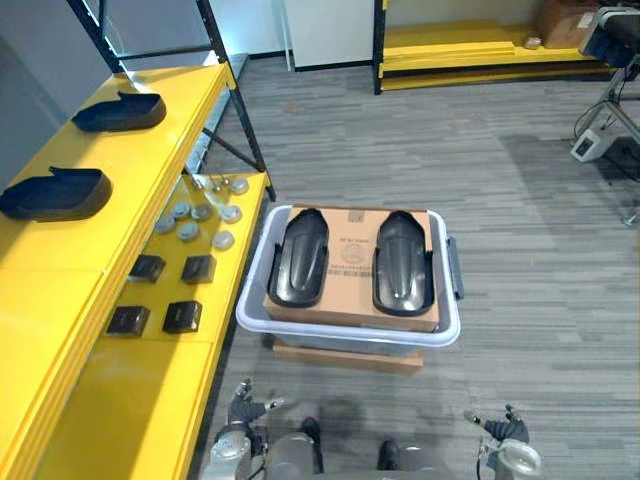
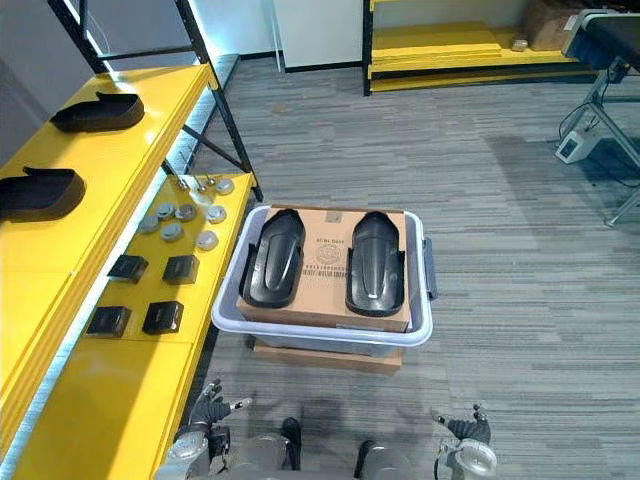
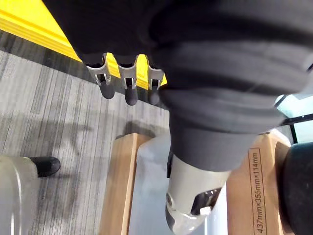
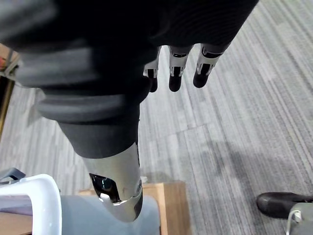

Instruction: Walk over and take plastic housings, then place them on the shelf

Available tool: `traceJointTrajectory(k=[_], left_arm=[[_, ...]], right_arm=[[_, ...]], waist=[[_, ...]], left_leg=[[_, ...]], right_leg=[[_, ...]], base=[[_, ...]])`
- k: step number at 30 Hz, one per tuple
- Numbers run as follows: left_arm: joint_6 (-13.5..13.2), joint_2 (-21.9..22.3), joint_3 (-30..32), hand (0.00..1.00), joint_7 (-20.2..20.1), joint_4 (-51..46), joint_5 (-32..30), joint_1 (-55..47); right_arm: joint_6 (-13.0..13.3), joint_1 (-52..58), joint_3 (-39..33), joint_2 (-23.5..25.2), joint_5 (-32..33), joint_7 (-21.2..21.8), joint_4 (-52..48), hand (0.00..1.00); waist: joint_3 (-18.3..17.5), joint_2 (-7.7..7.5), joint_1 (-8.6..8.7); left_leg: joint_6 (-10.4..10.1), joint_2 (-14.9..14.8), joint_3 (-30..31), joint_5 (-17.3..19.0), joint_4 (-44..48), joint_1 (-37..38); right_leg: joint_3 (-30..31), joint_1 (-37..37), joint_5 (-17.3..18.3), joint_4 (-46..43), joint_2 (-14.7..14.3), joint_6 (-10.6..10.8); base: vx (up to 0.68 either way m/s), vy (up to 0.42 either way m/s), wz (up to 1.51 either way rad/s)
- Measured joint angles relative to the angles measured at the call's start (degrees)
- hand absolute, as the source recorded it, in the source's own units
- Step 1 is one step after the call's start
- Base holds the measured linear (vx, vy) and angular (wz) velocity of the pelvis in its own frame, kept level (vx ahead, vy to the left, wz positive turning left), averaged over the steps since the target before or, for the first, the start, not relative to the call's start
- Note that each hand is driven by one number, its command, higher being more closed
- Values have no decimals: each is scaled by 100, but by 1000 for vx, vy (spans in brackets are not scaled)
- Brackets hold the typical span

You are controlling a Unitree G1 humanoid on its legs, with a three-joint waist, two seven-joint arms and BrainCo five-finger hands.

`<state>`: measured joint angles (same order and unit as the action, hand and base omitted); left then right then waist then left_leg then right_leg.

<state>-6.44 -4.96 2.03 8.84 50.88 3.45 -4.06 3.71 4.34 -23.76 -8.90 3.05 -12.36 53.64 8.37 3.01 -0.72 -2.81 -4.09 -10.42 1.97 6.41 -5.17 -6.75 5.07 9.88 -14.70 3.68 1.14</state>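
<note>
Plastic housings (image 1: 300, 258) lie ahead, apart from left hand (image 1: 243, 405), right hand (image 1: 505, 428).

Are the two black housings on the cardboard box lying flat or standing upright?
Lying flat. The left housing and the right housing rest side by side on the cardboard box inside the grey bin.

Two black housings (image 1: 299, 257) are laid side by side on a carton (image 1: 352, 252); two more housings (image 1: 120, 112) are set apart on the yellow shelf (image 1: 140, 160).
</note>
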Motion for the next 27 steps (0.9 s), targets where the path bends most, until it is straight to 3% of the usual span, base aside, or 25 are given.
traceJointTrajectory(k=[5,8,9,13,16,21,27], left_arm=[[0,-200,93,0,0,-16,-87,-1],[-3,-200,86,0,-9,-256,-200,-107],[-4,-196,86,0,-10,-351,-217,-193],[-20,-184,68,0,-15,-503,-408,-324],[-38,-176,39,0,-94,-610,-421,-552],[-57,-35,-22,0,-142,-618,-425,-648],[-79,-25,-38,0,-129,-618,-421,-749]], right_arm=[[-14,157,-755,-22,342,-31,-655,0],[-18,303,-910,-72,354,-173,-2103,0],[-11,332,-922,-103,298,-218,-2729,0],[58,395,-885,-296,-8,-245,-4560,0],[259,297,-451,-552,-294,-183,-5097,0],[379,-162,566,-1004,-595,29,-4934,0],[339,-766,1307,-986,-825,112,-3745,0]], waist=[[-16,-18,17],[-37,-43,68],[-48,-57,147],[-194,-119,155],[-328,-197,117],[-370,-138,-30],[-372,-131,-218]], left_leg=[[80,57,-187,55,-252,209],[106,97,-244,73,-317,275],[122,116,-248,84,-388,380],[144,119,-265,105,-445,502],[144,111,-238,105,-449,497],[145,138,-20,99,-466,356],[179,199,407,-63,-559,208]], right_leg=[[142,-197,-100,385,6,87],[302,-304,-185,615,10,146],[352,-390,-193,677,9,158],[387,-485,-246,739,27,219],[379,-513,-307,810,21,231],[167,-530,-382,935,41,229],[-165,-578,-402,1002,62,197]], base=[[126,40,-17],[148,24,-28],[148,32,-19],[101,25,-8],[69,16,1],[12,20,19],[-38,4,43]])
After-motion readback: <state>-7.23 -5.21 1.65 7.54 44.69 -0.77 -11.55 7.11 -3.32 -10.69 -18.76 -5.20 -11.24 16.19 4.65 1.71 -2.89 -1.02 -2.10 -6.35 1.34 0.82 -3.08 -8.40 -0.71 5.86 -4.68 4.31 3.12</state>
